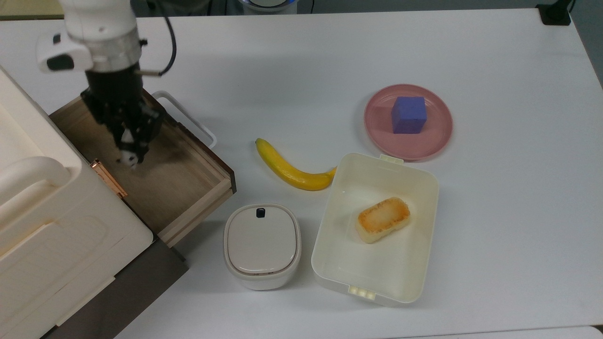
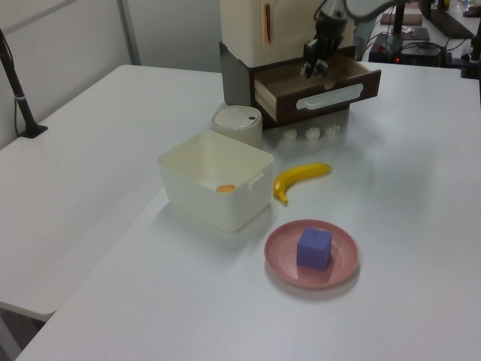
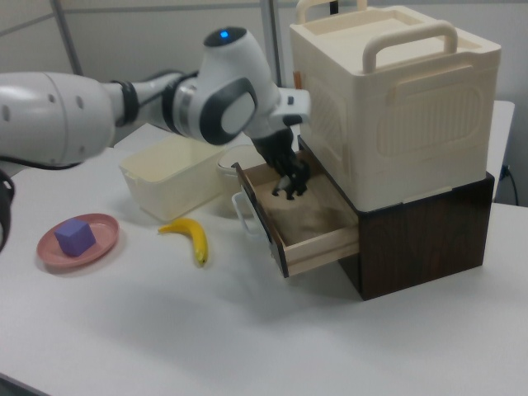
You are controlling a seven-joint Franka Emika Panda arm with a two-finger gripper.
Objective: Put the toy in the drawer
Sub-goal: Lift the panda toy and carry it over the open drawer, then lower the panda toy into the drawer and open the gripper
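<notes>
The pincer (image 1: 128,153) is over the open drawer (image 1: 188,188), its fingers pinched on the panda toy (image 1: 127,159), which is held well above the light-wood floor near the middle of the tray. In the right view the pincer (image 3: 290,186) is seen over the drawer (image 3: 318,243), below the cream handled box (image 3: 388,107) that is stacked on the dark brown cabinet (image 3: 429,239). Nothing is seen lying in the drawer.

Beyond the drawer's front panel, to the top view's right of the pincer, a yellow banana (image 1: 289,169) lies on the white surface (image 1: 494,212). Touching the banana's tip is a cream rectangular tub (image 1: 339,263), in which a toasted bread-like piece (image 1: 382,219) lies. Farther from the pincer, a pink plate (image 1: 433,136) carries a blue-purple cube (image 1: 409,114). A small lidded cream container (image 1: 262,245) stands just beside the drawer's near corner, between the drawer and the tub.
</notes>
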